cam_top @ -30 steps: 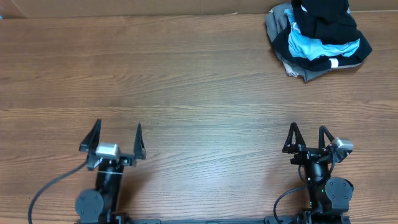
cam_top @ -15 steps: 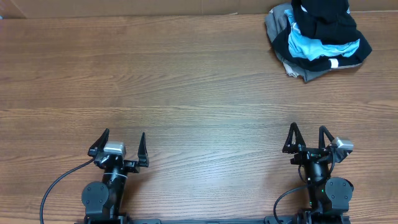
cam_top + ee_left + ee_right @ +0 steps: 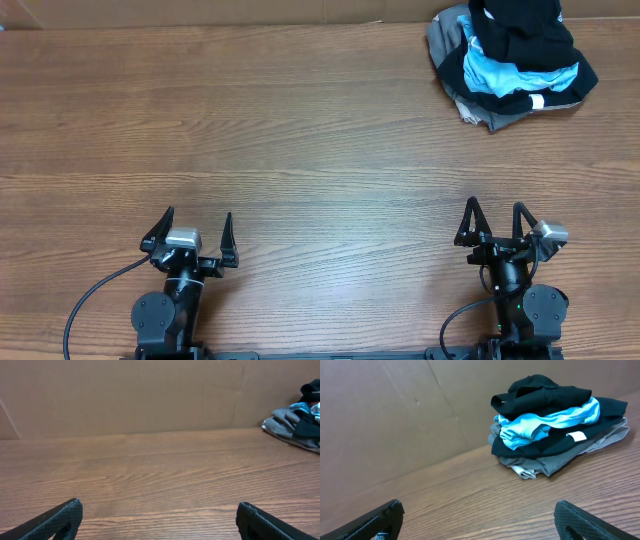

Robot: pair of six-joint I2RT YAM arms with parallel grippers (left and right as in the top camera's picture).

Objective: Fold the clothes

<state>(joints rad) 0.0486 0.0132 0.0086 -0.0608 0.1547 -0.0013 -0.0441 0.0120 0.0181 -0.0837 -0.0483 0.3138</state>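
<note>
Overhead view: left end effector (image 3: 198,216) sits at near edge of the wood-grain surface (image 3: 300,130), left side, jaws spread wide apart, nothing btwn them. Right end effector (image 3: 494,206) is at near edge on right side, jaws also spread, nothing gripped. Both are well apart from the clothes (image 3: 522,28), which lie crumpled on a pile at far right corner of the surface, close to back edge. Black fabric tops the pile & also shows lower down, wrapping round a light-blue shirt (image 3: 510,72). A grey garment (image 3: 447,42) sticks out on the pile's left & under the bottom. A small white patch (image 3: 537,102) shows on black fabric nr the pile's near edge, too small to read. A black cable (image 3: 85,305) loops out from left arm base.

Left wrist view: fingertips (image 3: 62,516) sit at the bottom corners w/ bare wood btwn. The pile is just visible at far right, in front of a brown cardboard wall (image 3: 150,395).

Right wrist view: fingertips at bottom corners, apart. The pile is ahead & to the right: black bunch on top, blue in middle, more black below w/ the white patch, grey at base touching the surface, cardboard wall right behind
</note>
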